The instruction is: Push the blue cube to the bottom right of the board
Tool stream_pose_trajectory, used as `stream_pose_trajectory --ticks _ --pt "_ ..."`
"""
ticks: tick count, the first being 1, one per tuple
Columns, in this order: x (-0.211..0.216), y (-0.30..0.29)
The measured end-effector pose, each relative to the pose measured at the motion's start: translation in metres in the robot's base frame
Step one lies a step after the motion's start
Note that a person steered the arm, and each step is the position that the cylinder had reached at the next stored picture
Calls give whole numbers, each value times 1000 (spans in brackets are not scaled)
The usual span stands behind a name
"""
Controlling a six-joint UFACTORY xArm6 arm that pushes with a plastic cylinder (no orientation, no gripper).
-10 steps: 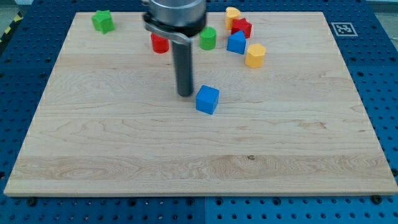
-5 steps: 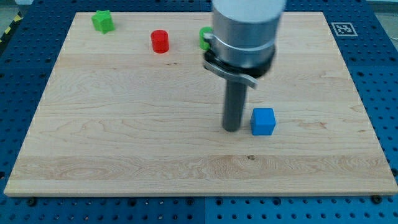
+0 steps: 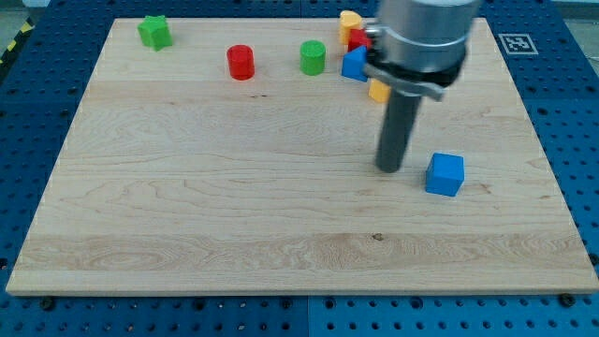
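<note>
The blue cube [image 3: 445,175] lies on the wooden board [image 3: 187,215], right of the middle and a bit below mid-height. My tip [image 3: 389,168] rests on the board just to the cube's left, a small gap apart and slightly higher in the view. The rod rises from it to the arm's grey body at the view's top.
Near the board's top edge are a green star-like block [image 3: 154,32], a red cylinder [image 3: 241,63], a green cylinder [image 3: 314,57], and a cluster partly hidden by the arm: a yellow block [image 3: 349,20], a red block [image 3: 357,38], a blue block [image 3: 353,64], a yellow block [image 3: 377,91].
The blue cube has slid right and down the view across the board. My tip followed it to the right and now stands slightly apart from it.
</note>
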State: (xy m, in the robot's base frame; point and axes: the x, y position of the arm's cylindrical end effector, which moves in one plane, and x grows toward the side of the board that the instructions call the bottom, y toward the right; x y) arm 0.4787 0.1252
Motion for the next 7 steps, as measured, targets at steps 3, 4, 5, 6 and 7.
stream_pose_trajectory --ticks 3,4,5,6,7 --pt "70 57" --pt "62 28" --pt "31 27" --pt "7 42" --pt "8 75"
